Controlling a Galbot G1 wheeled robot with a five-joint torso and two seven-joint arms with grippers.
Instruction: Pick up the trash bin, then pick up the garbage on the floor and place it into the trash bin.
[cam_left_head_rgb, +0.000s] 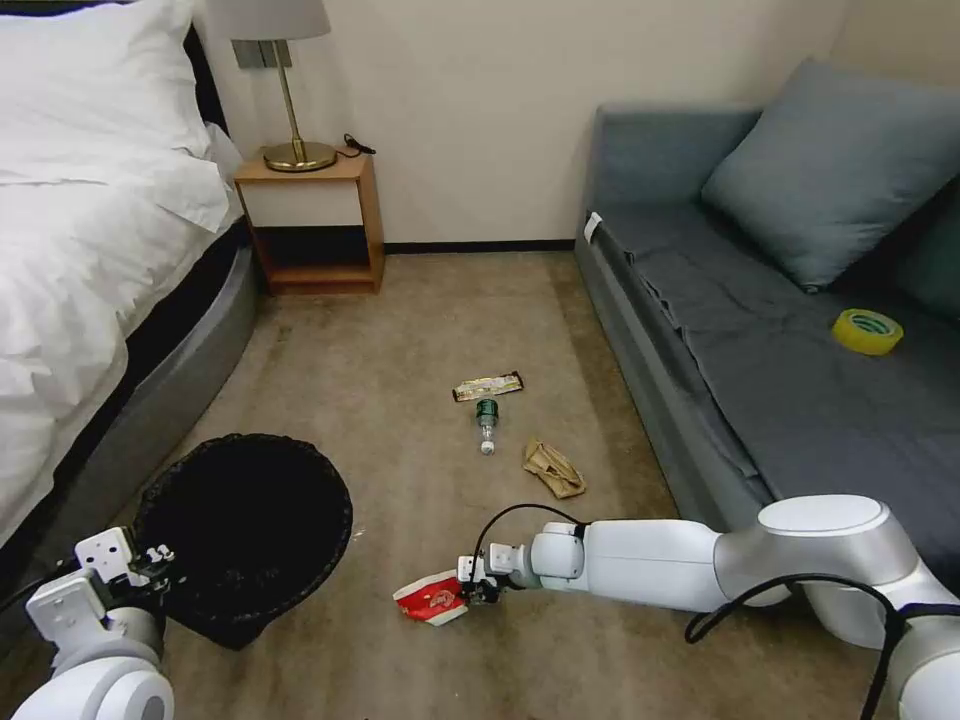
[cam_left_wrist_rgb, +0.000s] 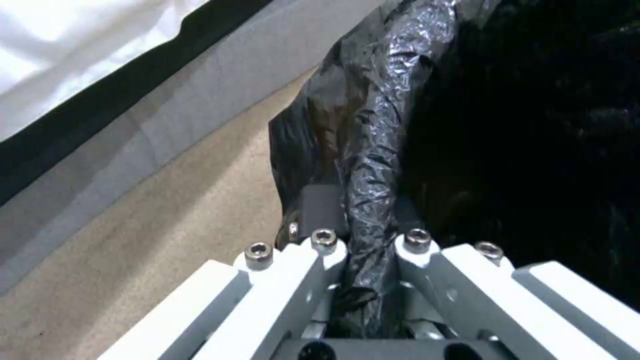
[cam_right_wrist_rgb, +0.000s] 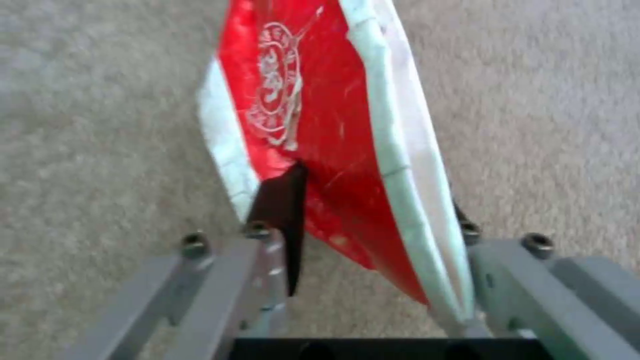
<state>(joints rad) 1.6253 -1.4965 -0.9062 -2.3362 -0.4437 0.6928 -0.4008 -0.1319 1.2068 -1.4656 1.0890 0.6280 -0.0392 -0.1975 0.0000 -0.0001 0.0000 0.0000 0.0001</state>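
Closest in, left hand (cam_left_head_rgb: 150, 562) pinches the trash bin (cam_left_head_rgb: 245, 525) rim; right hand (cam_left_head_rgb: 470, 592) is closing on the red-and-white carton (cam_left_head_rgb: 432, 600) on the floor (cam_left_head_rgb: 420, 320).

the white right arm reaches low across its front, forearm nearly level, its right claw (cam_left_head_rgb: 470, 592) closing on a flattened red-and-white paper carton (cam_left_head_rgb: 430, 600). the left arm sits bent at its side, left claw (cam_left_wrist_rgb: 370, 250) pinching the crinkled black plastic bag rim (cam_left_wrist_rgb: 373, 165).
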